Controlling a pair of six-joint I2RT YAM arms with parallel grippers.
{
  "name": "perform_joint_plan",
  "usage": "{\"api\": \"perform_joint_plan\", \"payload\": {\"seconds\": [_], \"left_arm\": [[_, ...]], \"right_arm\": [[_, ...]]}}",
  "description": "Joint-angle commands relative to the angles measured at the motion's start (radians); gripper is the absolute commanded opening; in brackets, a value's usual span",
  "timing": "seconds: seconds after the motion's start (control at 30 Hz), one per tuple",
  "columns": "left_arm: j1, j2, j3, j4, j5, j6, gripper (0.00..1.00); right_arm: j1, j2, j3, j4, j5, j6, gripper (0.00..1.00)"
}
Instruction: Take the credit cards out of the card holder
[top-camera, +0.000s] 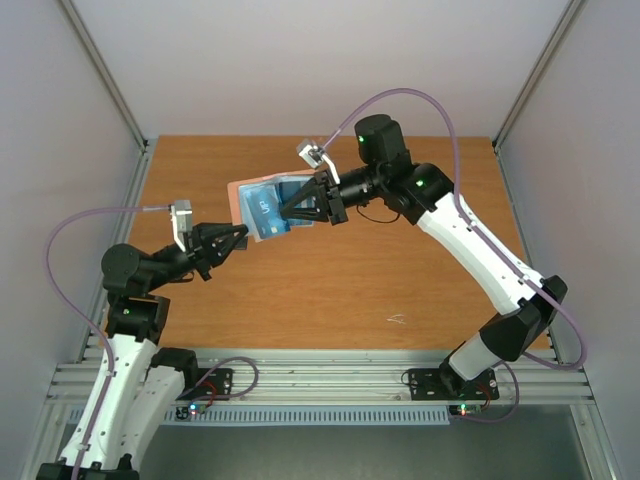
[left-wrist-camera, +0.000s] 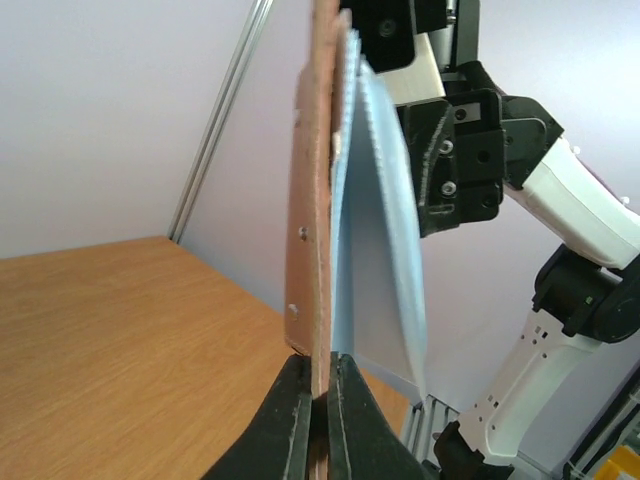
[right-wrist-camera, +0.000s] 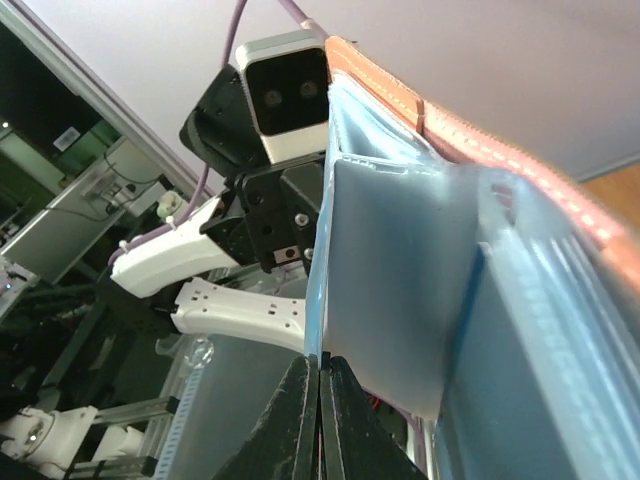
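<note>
card holder (top-camera: 262, 212) aloft, above table's (top-camera: 400, 290) far half

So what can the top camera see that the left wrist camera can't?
Only the top camera shows the whole silver rail under the arms and the blue inside of the card holder, seen flat-on. Only the left wrist camera shows it edge-on: a pinkish-brown outer panel with two small studs. Both show the left hand gripping it above the wooden table, with the right hand close by.
</note>
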Motion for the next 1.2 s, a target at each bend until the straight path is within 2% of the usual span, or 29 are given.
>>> {"api": "perform_joint_plan", "payload": {"seconds": [0.0,0.27,0.33,0.4,0.5,0.63,0.7,0.73,0.77,0.9,1.17], "left_arm": [[-0.009,0.003,-0.012,0.102,0.039,-0.022,0.05],[-0.013,0.001,-0.005,0.149,0.093,-0.083,0.45],[-0.013,0.004,-0.007,0.146,0.09,-0.087,0.52],[-0.013,0.008,-0.006,0.127,0.077,-0.087,0.55],[-0.015,0.011,-0.005,0.091,0.052,-0.073,0.51],[-0.016,0.007,-0.01,0.049,0.022,-0.046,0.33],[-0.016,0.003,-0.011,0.048,0.017,-0.041,0.17],[-0.016,0.001,-0.012,0.046,0.012,-0.041,0.05],[-0.016,-0.003,-0.011,0.04,0.005,-0.04,0.01],[-0.013,-0.011,-0.014,0.014,-0.036,-0.041,0.0],[-0.011,0.026,-0.044,-0.098,-0.227,-0.055,0.0]], "right_arm": [[0.009,0.019,0.01,0.077,0.012,0.03,0.01],[0.009,0.043,0.031,0.027,0.036,-0.006,0.01],[0.01,0.044,0.033,0.019,0.034,-0.01,0.01],[0.02,0.046,0.036,0.016,0.03,-0.014,0.01],[0.038,0.056,0.057,-0.006,0.034,-0.034,0.01],[0.047,0.063,0.074,-0.01,0.028,-0.041,0.01],[0.047,0.058,0.077,-0.022,0.033,-0.054,0.01],[0.047,0.056,0.079,-0.036,0.041,-0.065,0.01],[0.045,0.052,0.081,-0.053,0.05,-0.077,0.01],[0.004,0.033,0.064,-0.151,0.092,-0.14,0.01],[-0.19,-0.094,-0.053,-0.273,0.215,-0.185,0.01]]}}
